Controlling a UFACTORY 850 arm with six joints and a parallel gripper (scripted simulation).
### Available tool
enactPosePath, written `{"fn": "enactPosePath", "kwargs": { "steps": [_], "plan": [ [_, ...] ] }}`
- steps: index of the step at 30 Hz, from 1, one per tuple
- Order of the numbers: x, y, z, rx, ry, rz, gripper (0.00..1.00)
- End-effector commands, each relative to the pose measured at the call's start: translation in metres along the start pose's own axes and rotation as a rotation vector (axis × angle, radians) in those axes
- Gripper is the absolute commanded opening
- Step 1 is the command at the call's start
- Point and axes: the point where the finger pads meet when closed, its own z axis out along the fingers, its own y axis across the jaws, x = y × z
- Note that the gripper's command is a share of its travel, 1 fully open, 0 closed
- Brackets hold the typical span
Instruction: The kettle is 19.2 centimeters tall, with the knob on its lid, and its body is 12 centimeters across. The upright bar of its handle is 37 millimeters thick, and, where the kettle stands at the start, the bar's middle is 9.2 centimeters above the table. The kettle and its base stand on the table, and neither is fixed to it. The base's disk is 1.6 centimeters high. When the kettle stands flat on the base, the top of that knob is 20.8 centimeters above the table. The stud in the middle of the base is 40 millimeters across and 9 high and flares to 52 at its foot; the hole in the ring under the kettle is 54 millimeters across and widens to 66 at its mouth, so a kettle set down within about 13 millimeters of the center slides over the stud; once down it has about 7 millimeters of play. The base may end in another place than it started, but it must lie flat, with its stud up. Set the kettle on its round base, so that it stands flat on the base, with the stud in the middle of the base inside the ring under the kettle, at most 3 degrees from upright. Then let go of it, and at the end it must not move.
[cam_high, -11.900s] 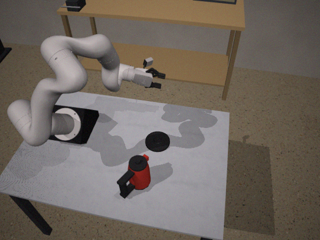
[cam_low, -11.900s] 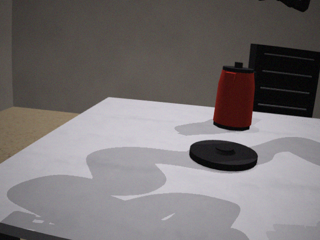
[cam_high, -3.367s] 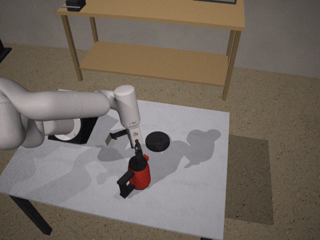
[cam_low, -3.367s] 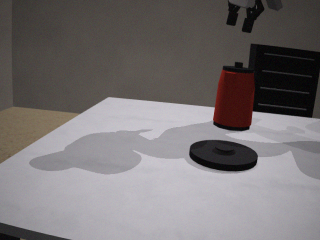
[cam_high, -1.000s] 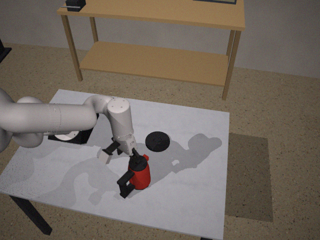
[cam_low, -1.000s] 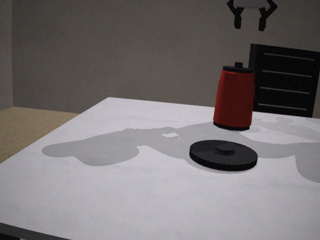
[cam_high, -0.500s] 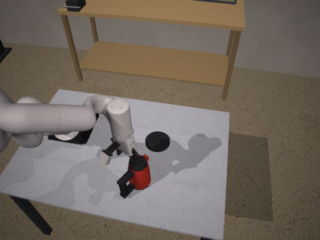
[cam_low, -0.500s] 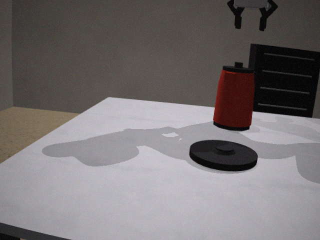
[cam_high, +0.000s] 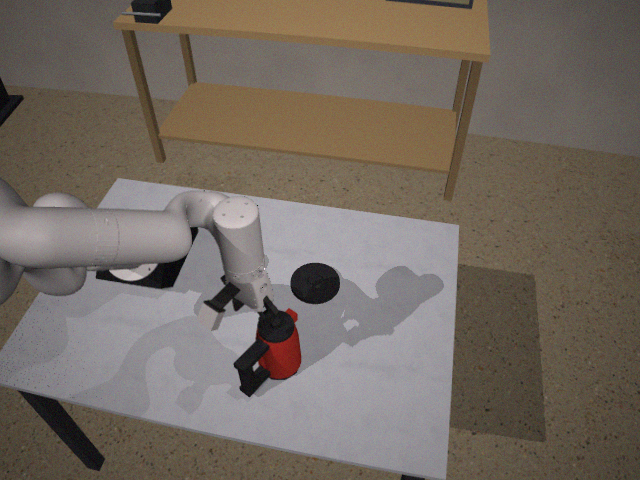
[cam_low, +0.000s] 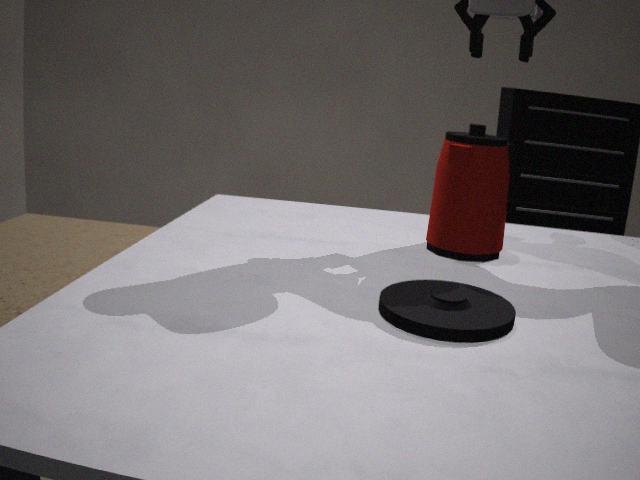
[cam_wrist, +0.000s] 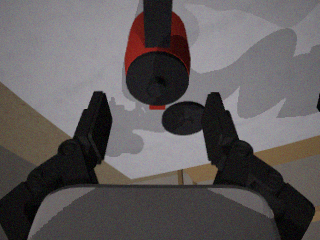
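Kettle (cam_high: 285, 356) (cam_low: 467, 198) (cam_wrist: 158, 80) on tbl (cam_high: 382, 413) (cam_low: 258, 403) (cam_wrist: 90, 60), apart from base (cam_high: 315, 293) (cam_low: 444, 320) (cam_wrist: 182, 119), which is also on tbl, behind kettle in top view.

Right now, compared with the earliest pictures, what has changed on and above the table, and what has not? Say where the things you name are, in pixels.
The arm has swung over the table, and its claw (cam_low: 500, 47) (cam_wrist: 156, 105) has come from beyond the table's far side to high above the kettle (cam_high: 281, 353) (cam_low: 467, 198) (cam_wrist: 157, 80). Nothing has been taken hold of or let go. The kettle and the round base (cam_high: 315, 289) (cam_low: 413, 312) (cam_wrist: 181, 125) stayed where they were.
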Motion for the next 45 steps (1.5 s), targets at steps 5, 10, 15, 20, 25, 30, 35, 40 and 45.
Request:
{"fn": "enactPosePath", "kwargs": {
  "steps": [5, 10, 15, 20, 25, 30, 35, 40, 45],
  "plan": [
    [-0.0001, -0.0005, -0.0006, 0.001, -0.001, 0.000, 0.81],
    [-0.0001, -0.0005, -0.0006, 0.001, -0.001, 0.000, 0.81],
    [-0.0001, -0.0005, -0.0006, 0.001, -0.001, 0.000, 0.81],
    [-0.0001, -0.0005, -0.0006, 0.001, -0.001, 0.000, 0.81],
    [-0.0001, -0.0005, -0.0006, 0.001, -0.001, 0.000, 0.81],
    [-0.0001, -0.0005, -0.0006, 0.001, -0.001, 0.000, 0.81],
    [-0.0001, -0.0005, -0.0006, 0.001, -0.001, 0.000, 0.81],
    [-0.0001, -0.0005, -0.0003, 0.001, -0.001, 0.000, 0.81],
    [-0.0001, -0.0005, 0.0049, 0.001, -0.001, 0.000, 0.81]
  ]
}}
